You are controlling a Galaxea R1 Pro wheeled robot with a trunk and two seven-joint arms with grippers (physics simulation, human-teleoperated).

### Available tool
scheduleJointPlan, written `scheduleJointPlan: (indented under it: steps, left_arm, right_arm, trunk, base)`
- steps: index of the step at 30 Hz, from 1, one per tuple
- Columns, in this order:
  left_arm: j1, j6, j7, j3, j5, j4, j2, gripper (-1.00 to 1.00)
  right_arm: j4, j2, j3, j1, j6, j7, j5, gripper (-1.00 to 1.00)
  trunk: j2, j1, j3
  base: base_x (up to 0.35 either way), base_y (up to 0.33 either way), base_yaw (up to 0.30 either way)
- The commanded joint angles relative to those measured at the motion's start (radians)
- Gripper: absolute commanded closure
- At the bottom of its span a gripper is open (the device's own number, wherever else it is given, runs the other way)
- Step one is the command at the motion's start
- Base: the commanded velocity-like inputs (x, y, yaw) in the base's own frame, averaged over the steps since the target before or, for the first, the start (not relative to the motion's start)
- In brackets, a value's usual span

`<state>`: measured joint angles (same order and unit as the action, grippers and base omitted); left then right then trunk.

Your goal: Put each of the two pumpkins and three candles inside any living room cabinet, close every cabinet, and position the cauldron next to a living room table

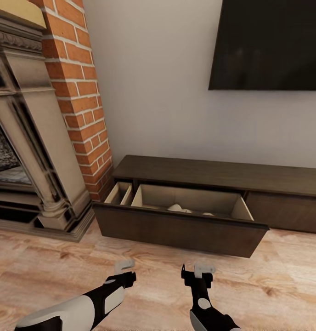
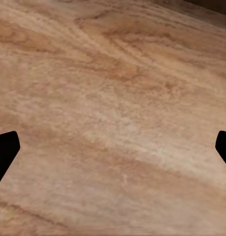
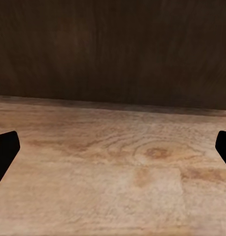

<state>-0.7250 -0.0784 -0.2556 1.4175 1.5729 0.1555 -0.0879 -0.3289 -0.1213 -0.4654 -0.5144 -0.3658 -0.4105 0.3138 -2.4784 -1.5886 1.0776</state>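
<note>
The long dark-brown cabinet (image 1: 213, 172) stands against the wall with its wide left drawer (image 1: 176, 230) pulled out over the floor. Two pale rounded tops (image 1: 177, 208) just show above the drawer front inside its tan interior; I cannot tell what they are. My left gripper (image 1: 123, 272) and right gripper (image 1: 199, 271) hang low over the wood floor in front of the drawer, both open and empty. In the right wrist view the right gripper (image 3: 113, 152) faces the dark drawer front (image 3: 113, 49). The left gripper (image 2: 113, 152) looks down at bare floor. Pumpkins, cauldron and table are out of view.
A stone fireplace (image 1: 34, 138) with a brick column (image 1: 80, 92) stands left of the cabinet, its plinth close to the open drawer's left end. A black TV (image 1: 268, 43) hangs on the wall above. The cabinet's right drawer front (image 1: 286, 211) is closed.
</note>
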Motion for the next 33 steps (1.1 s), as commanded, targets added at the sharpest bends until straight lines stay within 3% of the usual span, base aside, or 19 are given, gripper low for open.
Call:
scheduleJointPlan:
  steps: [1, 6, 18, 33]
  left_arm:
    - [-0.001, -0.025, -0.004, 0.009, 0.009, 0.001, 0.0, -1.0]
    - [-0.001, -0.113, -0.001, 0.009, 0.011, 0.0, 0.0, -1.0]
    - [-0.001, -0.143, 0.003, 0.008, 0.01, -0.001, 0.001, -1.0]
    - [-0.001, -0.198, 0.007, 0.01, 0.009, -0.001, 0.005, -1.0]
  right_arm:
    - [0.001, 0.0, -0.009, -0.001, -0.012, -0.005, 0.009, -1.0]
    - [0.0, 0.0, -0.009, -0.001, -0.019, -0.006, 0.01, -1.0]
    - [-0.002, 0.0, -0.009, -0.001, -0.015, -0.007, 0.01, -1.0]
    - [-0.002, 0.0, -0.009, -0.001, -0.019, -0.008, 0.01, -1.0]
  trunk:
    - [-0.008, -0.004, 0.004]
    - [-0.022, -0.013, 0.022]
    - [-0.025, -0.018, 0.068]
    - [-0.025, -0.018, 0.068]
  base:
    - [0.0, 0.0, 0.0]
    - [0.0, 0.0, 0.0]
    - [0.0, 0.0, 0.0]
    - [0.054, 0.0, 0.0]
